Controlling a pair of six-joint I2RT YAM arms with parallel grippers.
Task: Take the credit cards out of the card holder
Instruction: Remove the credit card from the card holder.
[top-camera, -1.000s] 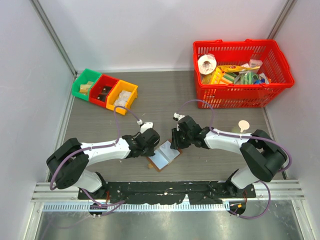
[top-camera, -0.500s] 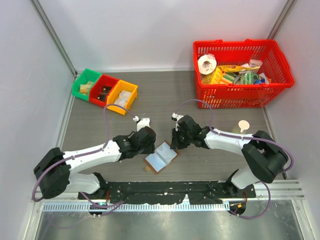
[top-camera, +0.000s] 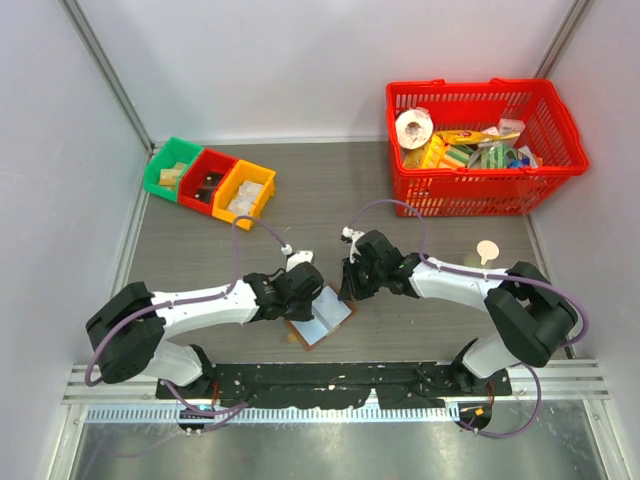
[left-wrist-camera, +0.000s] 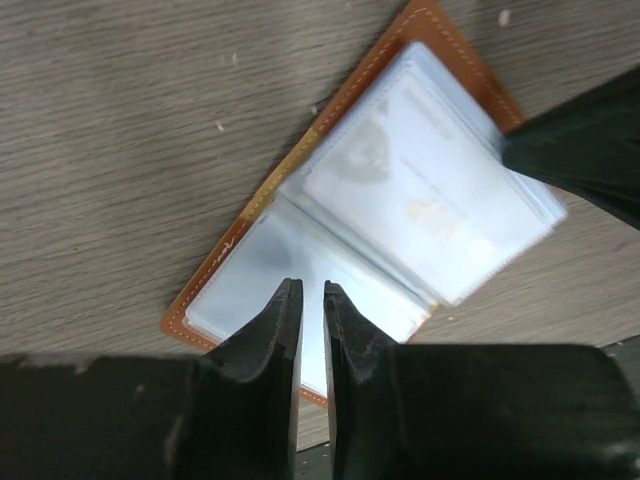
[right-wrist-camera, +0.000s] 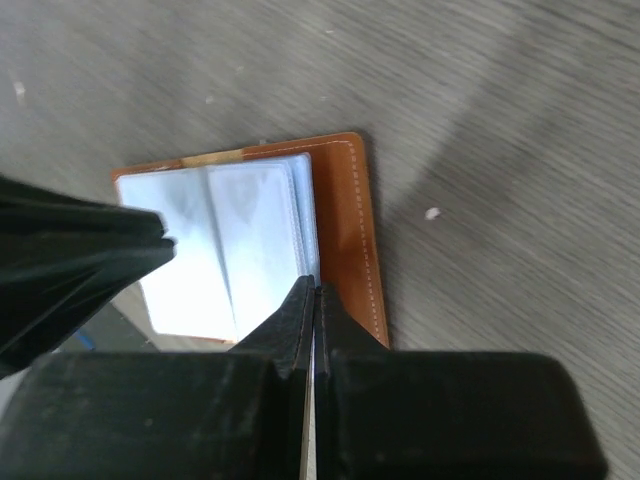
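Confirming item position, Inspector to Technician: where does the small flat brown leather-like bifold card holder (top-camera: 322, 320) lie?

Technician: It lies open and flat on the grey wood-grain table (top-camera: 330, 190), around the middle of the near edge. It is set at a slant, with the pale blue inner panels facing up. One arm reaches in over it from each side.

Inspector: State the location of the thin pale whitish-blue credit cards (left-wrist-camera: 430, 190).

Technician: They sit inside the holder, in the clear sleeves stacked over its right half. The top sleeve shows a faint round mark and faint gold lettering.

Inspector: Report the left gripper (left-wrist-camera: 312, 290).

Technician: Its black fingers stand a narrow slit apart, tips just above the left inner panel. The pale panel shows through the slit.

Inspector: Report the right gripper (right-wrist-camera: 313, 285).

Technician: Its fingers are pressed together. The tips are at the right-hand edge of the sleeve stack, just beside the stitched brown border. Whether a thin sheet is pinched between them cannot be told.

Inspector: Surroundings?

Technician: A red plastic mesh basket (top-camera: 470, 195) holding mixed packets stands at the far right. A joined row of green, red and yellow plastic bins (top-camera: 158, 185) stands at the far left. Both are well apart from the holder.
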